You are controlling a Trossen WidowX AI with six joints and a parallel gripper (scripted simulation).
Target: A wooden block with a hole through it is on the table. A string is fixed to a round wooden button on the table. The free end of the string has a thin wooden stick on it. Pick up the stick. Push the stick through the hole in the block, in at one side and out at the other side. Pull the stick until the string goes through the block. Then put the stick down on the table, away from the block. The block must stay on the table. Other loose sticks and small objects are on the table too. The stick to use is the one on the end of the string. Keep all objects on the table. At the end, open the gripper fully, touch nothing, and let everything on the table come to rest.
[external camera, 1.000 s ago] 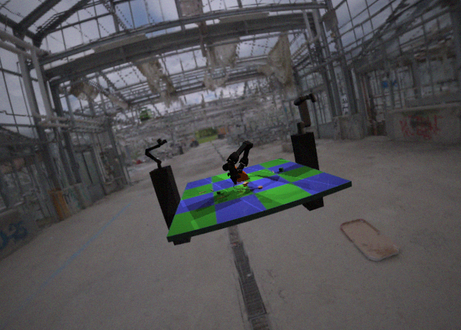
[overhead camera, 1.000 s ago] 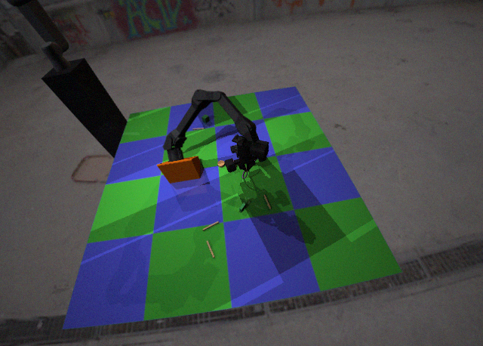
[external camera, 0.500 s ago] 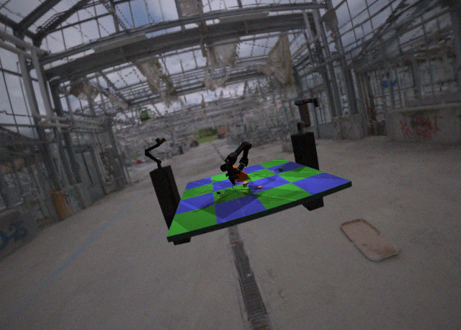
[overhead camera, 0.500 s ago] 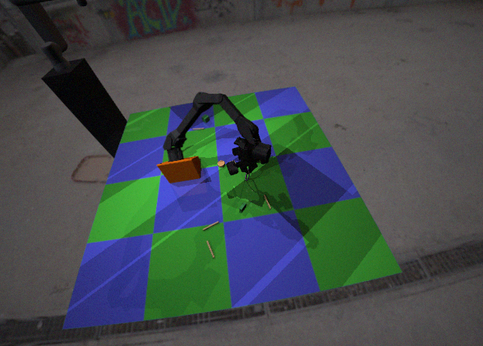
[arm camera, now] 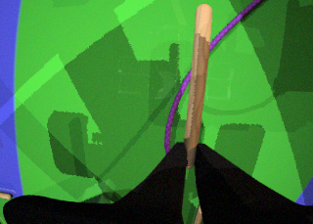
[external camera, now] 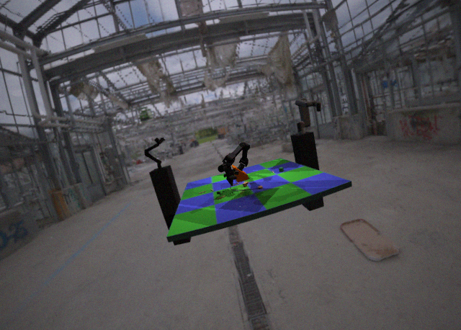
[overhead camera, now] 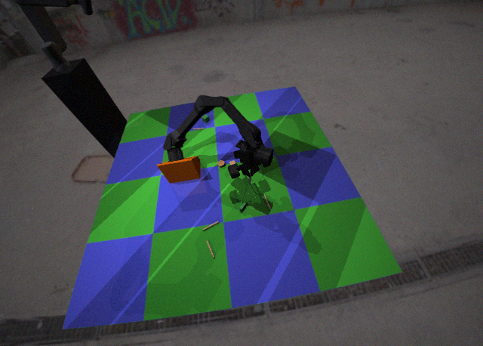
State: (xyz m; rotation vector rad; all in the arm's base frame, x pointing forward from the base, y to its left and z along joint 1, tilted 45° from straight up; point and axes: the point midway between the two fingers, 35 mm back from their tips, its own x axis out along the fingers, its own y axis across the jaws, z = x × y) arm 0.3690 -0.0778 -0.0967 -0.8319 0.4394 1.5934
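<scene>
My gripper [overhead camera: 249, 177] [external camera: 231, 185] [arm camera: 190, 150] is shut on the string's stick [arm camera: 201, 63] near one end and holds it above the table. The stick's rounded free end points to the top of the wrist view. The purple string [arm camera: 180, 94] curves beneath the stick, and its lower end goes out of sight at the fingertips. The wooden block [overhead camera: 232, 162] [external camera: 245, 184] stands on the table close beside the gripper. The round wooden button [overhead camera: 221, 163] [external camera: 260, 187] lies near the block. Both are outside the wrist view, and the block's hole is too small to make out.
An orange panel [overhead camera: 181, 171] [external camera: 240, 174] stands by the arm's base. Loose sticks lie at the front [overhead camera: 210, 225] [overhead camera: 210, 249], below the gripper [overhead camera: 267, 202] and at the back [overhead camera: 198, 128]. A dark green piece [overhead camera: 242, 207] lies below the gripper; a green cube [overhead camera: 205, 118] lies farther back.
</scene>
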